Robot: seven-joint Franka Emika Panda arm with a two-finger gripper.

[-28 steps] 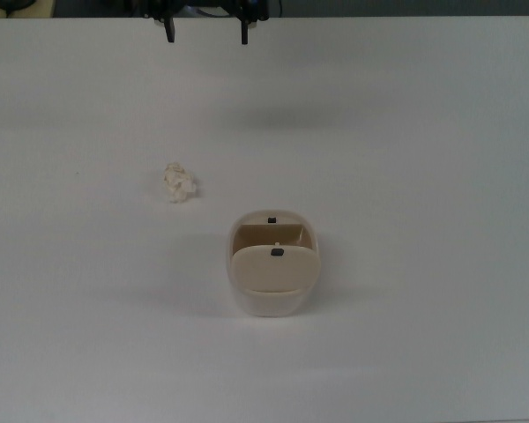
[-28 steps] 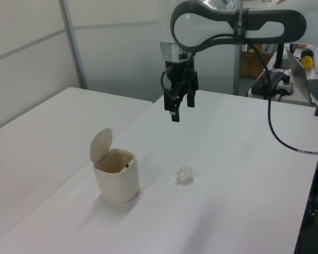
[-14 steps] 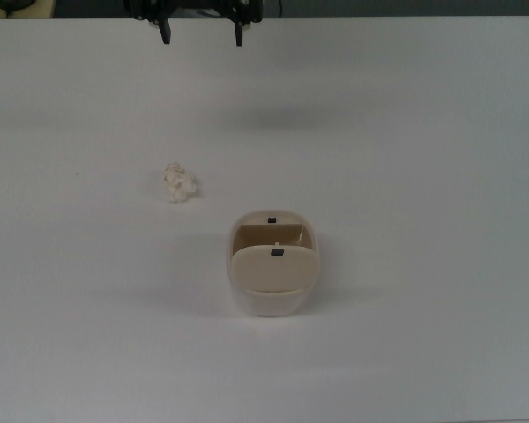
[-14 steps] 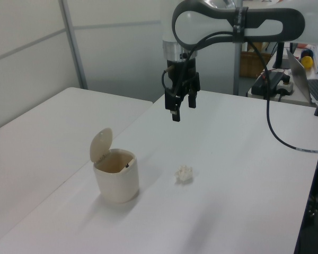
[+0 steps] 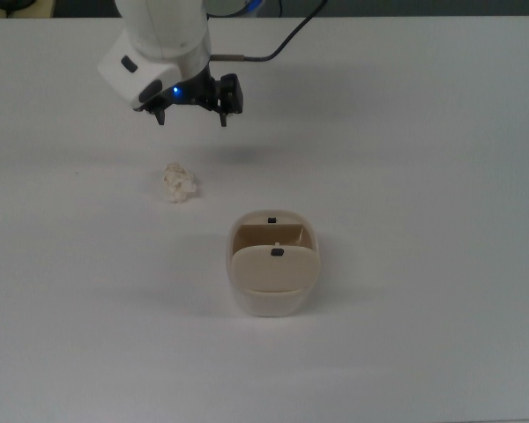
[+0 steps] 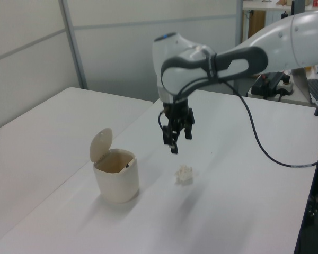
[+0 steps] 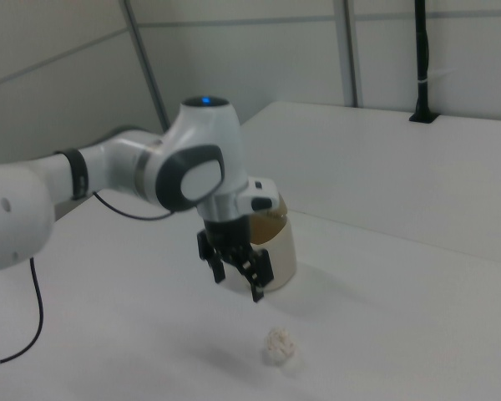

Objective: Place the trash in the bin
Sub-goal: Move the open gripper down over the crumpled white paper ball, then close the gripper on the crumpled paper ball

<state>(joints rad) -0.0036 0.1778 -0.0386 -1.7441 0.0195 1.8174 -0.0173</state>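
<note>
Left view shows the empty, wide-open pincer (image 6: pixel 179 139) hanging over the paper wad (image 6: pixel 184 174), mid-bench beside the open bin (image 6: pixel 115 175); next, I reckon, straight down and close.

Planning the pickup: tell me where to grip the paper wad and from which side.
Grip the trash across its lumpy middle, coming straight down from above. It lies alone on the table, apart from the bin, so the open end effector can likely straddle it.

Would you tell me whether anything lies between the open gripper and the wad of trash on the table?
Nothing does. In the left view the gripper hangs above the trash with only air between; the top view shows bare white table there.
</note>
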